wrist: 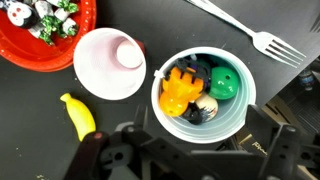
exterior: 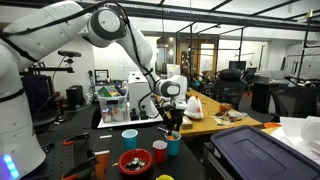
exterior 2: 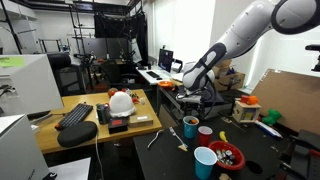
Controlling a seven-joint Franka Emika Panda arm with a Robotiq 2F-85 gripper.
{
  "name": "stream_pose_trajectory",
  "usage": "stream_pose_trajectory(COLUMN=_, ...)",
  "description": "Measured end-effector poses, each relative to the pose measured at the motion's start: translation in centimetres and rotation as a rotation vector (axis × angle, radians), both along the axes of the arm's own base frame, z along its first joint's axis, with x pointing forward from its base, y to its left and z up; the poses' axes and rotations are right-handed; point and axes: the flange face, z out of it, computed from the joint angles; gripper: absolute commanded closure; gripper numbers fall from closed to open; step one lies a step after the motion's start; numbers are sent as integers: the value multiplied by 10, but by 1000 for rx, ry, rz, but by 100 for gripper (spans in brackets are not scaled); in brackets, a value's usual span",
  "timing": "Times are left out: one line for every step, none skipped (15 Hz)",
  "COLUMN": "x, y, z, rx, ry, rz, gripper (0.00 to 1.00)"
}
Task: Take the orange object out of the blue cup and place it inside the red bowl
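Gripper (exterior: 172, 120) hangs directly above the blue cup (exterior: 174, 145) in both exterior views, clear of its rim, jaws spread wide and holding nothing. In the wrist view the dark fingers (wrist: 108, 158) appear blurred along the bottom edge, one to each side of the cup and not touching it. The orange object (wrist: 179, 90) lies inside the blue cup, against the wall on the side facing the red cup (wrist: 110, 62); it has a lobed outline, but its exact shape cannot be told. Two other things share the cup: a round green item (wrist: 226, 84) and a small dark-and-pale item (wrist: 204, 108), both just beside the orange object. The red cup stands upright just beside the blue cup. The red bowl (wrist: 40, 45) sits just beyond the red cup at the upper corner of the wrist view and holds several small black, white and green pieces (wrist: 45, 18). A yellow banana-shaped piece (wrist: 78, 115) lies on the dark table (wrist: 30, 130) near the red cup. A fork (wrist: 245, 30) lies on the table, apart from the blue cup. In an exterior view a pale blue cup (exterior: 130, 137) stands upright near the red bowl
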Motion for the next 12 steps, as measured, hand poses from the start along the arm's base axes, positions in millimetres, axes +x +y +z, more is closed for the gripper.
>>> stream_pose_trajectory(x=0, y=-2, z=-3, rx=0, ry=6, rz=-15, gripper=13)
stream_pose_trajectory(x=1, y=-5, z=-7, rx=-1, ry=11, rz=-31, gripper=18)
stream_pose_trajectory(x=2, y=-8, z=-9, rx=-1, ry=12, rz=-42, gripper=19)
stream_pose_trajectory(x=4, y=-12, z=-12, rx=0, ry=13, rz=-55, gripper=17)
stream_pose_trajectory(x=5, y=-15, z=-13, rx=-1, ry=13, rz=-67, gripper=20)
stream_pose_trajectory(x=6, y=-17, z=-15, rx=0, ry=12, rz=-74, gripper=17)
stream_pose_trajectory(x=7, y=-19, z=-16, rx=1, ry=12, rz=-79, gripper=18)
stream_pose_trajectory(x=8, y=-21, z=-16, rx=2, ry=12, rz=-82, gripper=14)
stream_pose_trajectory(x=9, y=-22, z=-17, rx=4, ry=12, rz=-84, gripper=13)
stream_pose_trajectory(x=10, y=-23, z=-17, rx=6, ry=12, rz=-86, gripper=7)
stream_pose_trajectory(x=11, y=-23, z=-17, rx=8, ry=11, rz=-87, gripper=6)
stream_pose_trajectory(x=11, y=-23, z=-17, rx=9, ry=10, rz=-87, gripper=4)
